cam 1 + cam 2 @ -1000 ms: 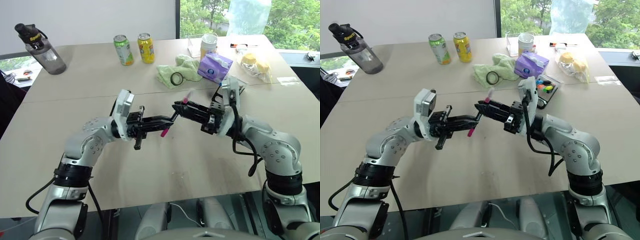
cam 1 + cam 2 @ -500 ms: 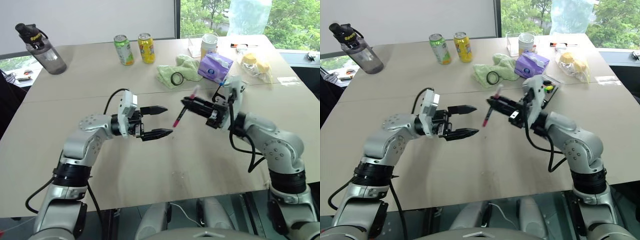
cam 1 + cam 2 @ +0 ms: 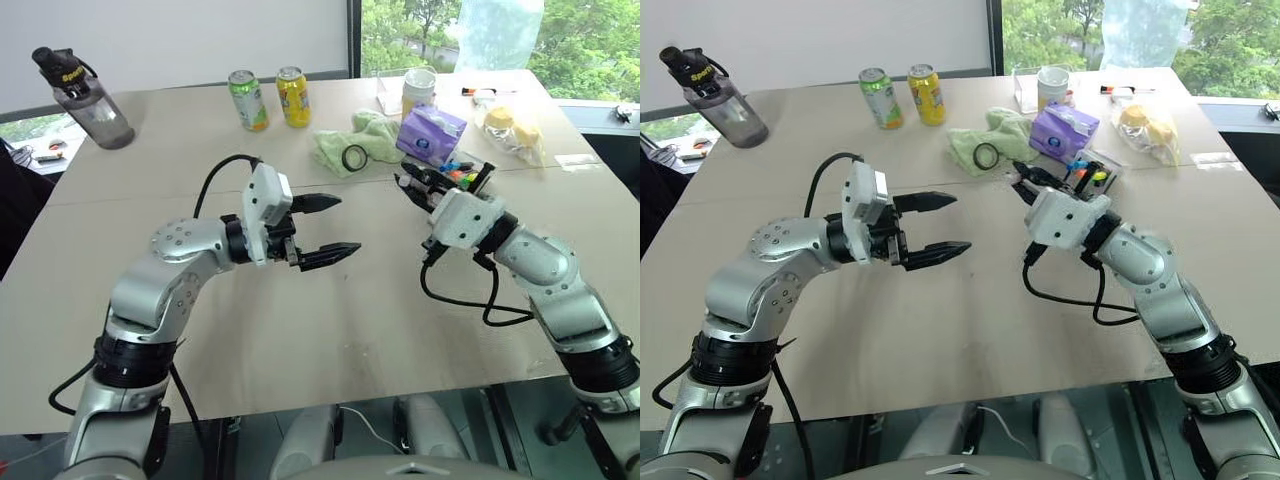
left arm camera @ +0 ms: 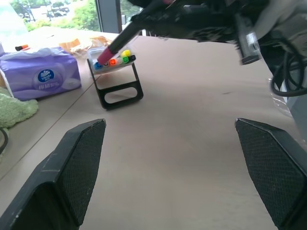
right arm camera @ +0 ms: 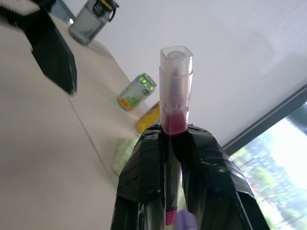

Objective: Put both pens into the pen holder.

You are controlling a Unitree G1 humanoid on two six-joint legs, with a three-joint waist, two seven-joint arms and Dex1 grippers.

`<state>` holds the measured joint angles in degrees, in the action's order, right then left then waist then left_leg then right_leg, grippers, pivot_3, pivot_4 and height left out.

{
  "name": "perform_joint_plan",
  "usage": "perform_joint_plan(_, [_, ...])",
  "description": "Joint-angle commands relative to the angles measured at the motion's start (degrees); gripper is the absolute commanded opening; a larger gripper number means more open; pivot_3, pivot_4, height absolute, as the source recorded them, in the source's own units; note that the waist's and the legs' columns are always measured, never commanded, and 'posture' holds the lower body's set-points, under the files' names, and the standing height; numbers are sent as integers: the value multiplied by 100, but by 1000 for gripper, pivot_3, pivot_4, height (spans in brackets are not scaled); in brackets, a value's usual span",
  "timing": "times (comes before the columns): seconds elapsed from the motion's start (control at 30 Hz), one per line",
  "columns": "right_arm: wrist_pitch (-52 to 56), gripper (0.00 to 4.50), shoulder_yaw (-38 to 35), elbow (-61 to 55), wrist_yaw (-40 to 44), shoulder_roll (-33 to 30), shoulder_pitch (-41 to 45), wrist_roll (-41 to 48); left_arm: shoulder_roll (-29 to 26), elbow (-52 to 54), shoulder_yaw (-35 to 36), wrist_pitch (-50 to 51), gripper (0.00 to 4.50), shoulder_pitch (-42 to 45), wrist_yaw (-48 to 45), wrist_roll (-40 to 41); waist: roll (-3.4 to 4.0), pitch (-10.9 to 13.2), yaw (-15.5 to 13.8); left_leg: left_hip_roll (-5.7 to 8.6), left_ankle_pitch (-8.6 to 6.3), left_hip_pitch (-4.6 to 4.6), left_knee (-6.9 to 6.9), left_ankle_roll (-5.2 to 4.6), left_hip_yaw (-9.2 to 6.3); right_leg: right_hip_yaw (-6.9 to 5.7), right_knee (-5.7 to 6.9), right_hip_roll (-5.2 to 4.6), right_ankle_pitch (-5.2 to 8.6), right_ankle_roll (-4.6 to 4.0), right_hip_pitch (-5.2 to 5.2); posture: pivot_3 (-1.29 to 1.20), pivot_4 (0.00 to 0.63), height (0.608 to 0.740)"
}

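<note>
Pink-ended pen [image 5: 175, 81] clamped between the two black fingers of the right gripper [image 5: 176, 143], clear cap and pink collar sticking out past the fingertips, barrel running back down the narrow slot between them. Seen from the left wrist, tilted with its pink tip [image 4: 117, 45] right over the coloured marker tips in the pen holder [image 4: 117, 84], near them; touching or not, cannot tell. Held above the table [image 3: 330, 330], gripper aimed away from the robot toward the holder [image 3: 462, 176].

Black open-frame holder standing on the far right part of the table, orange, green and yellow tips showing at its top, just beside the purple tissue pack [image 3: 430, 134]. Second pen not made out.

Left gripper [image 3: 325, 228] spread wide and holding nothing, hanging above the table middle, pointing toward the right arm, well apart from pen and holder.

Farther back: green cloth [image 3: 355, 140] with a dark ring on it, two drink cans [image 3: 268, 98], a water bottle [image 3: 85, 95] at the far left corner.
</note>
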<state>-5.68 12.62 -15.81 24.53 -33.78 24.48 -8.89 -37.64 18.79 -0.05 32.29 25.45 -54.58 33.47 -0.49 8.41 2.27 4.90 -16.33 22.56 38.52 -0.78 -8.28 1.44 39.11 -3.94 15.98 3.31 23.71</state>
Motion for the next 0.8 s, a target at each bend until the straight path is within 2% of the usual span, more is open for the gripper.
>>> perform_joint_plan(0.03, [-335, 43, -263, 431, -245, -118, 25, -453, -104, 301, 120, -39, 4438, -11, 15, 28, 0, 0, -9, 0, 0, 0, 0, 0, 1, 0, 0, 0, 0, 0, 0, 0, 150, 740])
perform_joint_plan(0.27, [-962, 43, -580, 1396, -664, -296, 304, -921, -94, 273, 76, -88, 4438, 26, -6, 9, 1, 0, 10, -1, 0, -5, -4, 0, 9, 9, 0, 2, 0, 0, 1, 0, 150, 740])
perform_joint_plan(0.8, [-1223, 43, -649, 1504, -560, -82, 174, -699, -125, 196, 71, -105, 4438, 18, -123, -21, 1, 0, 8, -3, 0, -6, -10, 0, 11, 12, -3, 3, 0, 0, 1, 0, 150, 740])
